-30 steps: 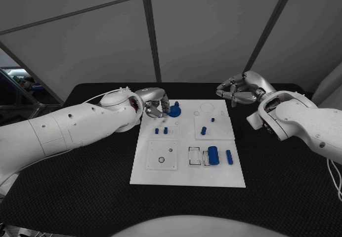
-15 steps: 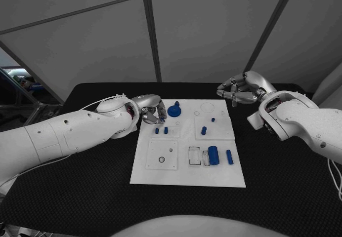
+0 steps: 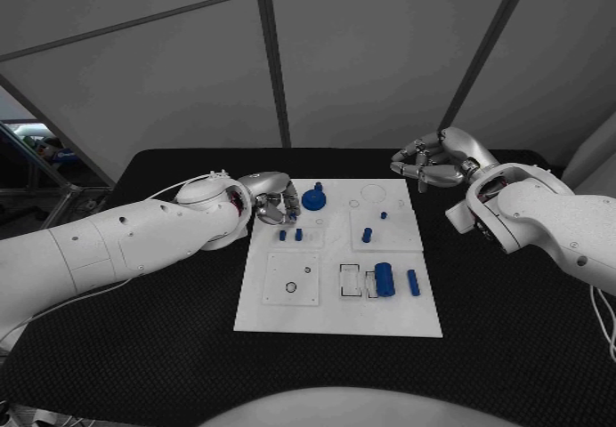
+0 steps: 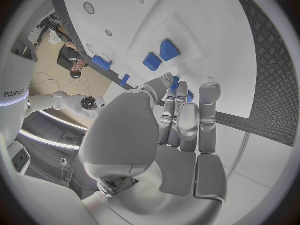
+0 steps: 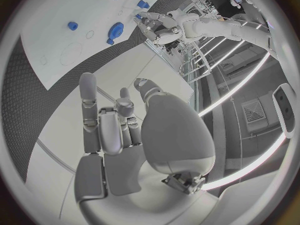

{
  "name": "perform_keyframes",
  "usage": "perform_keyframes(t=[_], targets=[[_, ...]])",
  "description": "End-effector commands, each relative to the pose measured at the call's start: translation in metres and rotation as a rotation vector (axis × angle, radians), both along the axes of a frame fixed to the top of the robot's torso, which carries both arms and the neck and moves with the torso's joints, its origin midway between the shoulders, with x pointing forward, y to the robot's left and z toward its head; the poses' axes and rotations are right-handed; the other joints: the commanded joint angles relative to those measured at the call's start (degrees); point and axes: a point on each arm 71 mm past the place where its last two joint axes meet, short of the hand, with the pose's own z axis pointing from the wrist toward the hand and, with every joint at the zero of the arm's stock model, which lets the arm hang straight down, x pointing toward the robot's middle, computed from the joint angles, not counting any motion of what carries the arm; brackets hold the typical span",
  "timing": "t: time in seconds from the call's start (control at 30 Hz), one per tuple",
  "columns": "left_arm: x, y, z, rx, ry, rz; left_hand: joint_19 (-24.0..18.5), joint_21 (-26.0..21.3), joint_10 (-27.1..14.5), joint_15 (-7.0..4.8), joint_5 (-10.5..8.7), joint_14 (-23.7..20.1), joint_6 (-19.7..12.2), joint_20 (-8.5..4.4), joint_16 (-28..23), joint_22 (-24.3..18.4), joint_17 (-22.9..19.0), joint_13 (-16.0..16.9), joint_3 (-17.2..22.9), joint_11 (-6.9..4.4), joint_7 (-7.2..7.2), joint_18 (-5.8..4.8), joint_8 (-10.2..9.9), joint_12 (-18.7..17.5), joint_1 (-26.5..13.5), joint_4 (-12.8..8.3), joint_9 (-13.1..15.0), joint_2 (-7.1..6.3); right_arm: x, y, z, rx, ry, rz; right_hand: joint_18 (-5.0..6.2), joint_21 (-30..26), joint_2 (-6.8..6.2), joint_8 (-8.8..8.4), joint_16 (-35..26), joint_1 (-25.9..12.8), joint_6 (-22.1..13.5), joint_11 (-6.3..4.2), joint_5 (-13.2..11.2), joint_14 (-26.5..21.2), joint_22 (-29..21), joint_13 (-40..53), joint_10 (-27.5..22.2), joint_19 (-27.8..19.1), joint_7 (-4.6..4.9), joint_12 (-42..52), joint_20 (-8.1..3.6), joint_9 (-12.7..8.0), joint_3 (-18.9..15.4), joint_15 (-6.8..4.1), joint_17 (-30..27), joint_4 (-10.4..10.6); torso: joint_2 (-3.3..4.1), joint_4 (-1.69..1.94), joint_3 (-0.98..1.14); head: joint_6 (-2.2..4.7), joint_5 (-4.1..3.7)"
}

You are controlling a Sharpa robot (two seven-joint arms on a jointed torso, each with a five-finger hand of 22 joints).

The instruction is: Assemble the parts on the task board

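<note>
We see the left hand [image 3: 273, 203] at the board's [image 3: 340, 316] far left corner, fingers curled in, holding a small blue peg at the fingertips — just beside the blue knob [image 3: 314, 198]. The right hand [image 3: 430, 165] hovers off the far right corner, fingers loosely curled, empty. Blue parts [image 3: 384, 279] lie across the board.

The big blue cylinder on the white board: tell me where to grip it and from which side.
Grip the big blue cylinder across its middle, coming from above. It appears to lie on its side on the white task board, long curved flanks exposed, though neighbouring pieces leave little finger room.
</note>
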Motion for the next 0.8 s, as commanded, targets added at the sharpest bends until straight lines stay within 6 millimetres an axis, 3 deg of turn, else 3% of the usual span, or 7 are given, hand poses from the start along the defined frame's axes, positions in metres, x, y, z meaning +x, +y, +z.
perform_keyframes(t=[0.03, 0.8], targets=[[0.0017, -0.0002, 0.0003, -0.006, -0.004, 0.008, 0.4, 0.0, 0.4, -0.07, -0.23, -0.2, 0.4, 0.08, -0.2, 0.1, 0.0, 0.0, 0.5, 0.03, -0.09, -2.72, -0.3, -0.3, -0.7, 0.0, 0.0, 0.06, 0.0002, 0.0004, 0.0014, 0.000, -0.009, 0.001, 1.05, -0.3, 0.01, 0.28, -0.2, 0.5, -0.3, -0.13, 0.4, 1.0, 0.0, 0.1, -0.1, 0.1, -0.09, 0.1, -0.12, 0.1, 0.3, -0.41, 0.1, -0.1, 0.01, -0.03, -0.02, 0.02, -0.04], [0.0057, -0.0058, -0.0040, 0.008, 0.022, 0.005, 0.4, 0.1, 0.6, -0.09, -0.28, -0.3, 0.5, 0.07, -0.3, 0.2, -0.3, 0.0, 0.5, 0.03, -0.09, -2.73, -0.5, -0.6, -0.8, -0.2, 0.0, -0.04, 0.0004, 0.0017, 0.0012, 0.001, -0.008, 0.003, 1.05, -0.3, 0.01, 0.38, -0.3, 0.6, -0.3, -0.13, 0.5, 1.0, 0.0, 0.0, -0.1, 0.1, -0.09, 0.1, -0.13, 0.1, 0.5, -0.42, 0.0, -0.1, -0.02, -0.05, 0.01, -0.23, -0.15]])
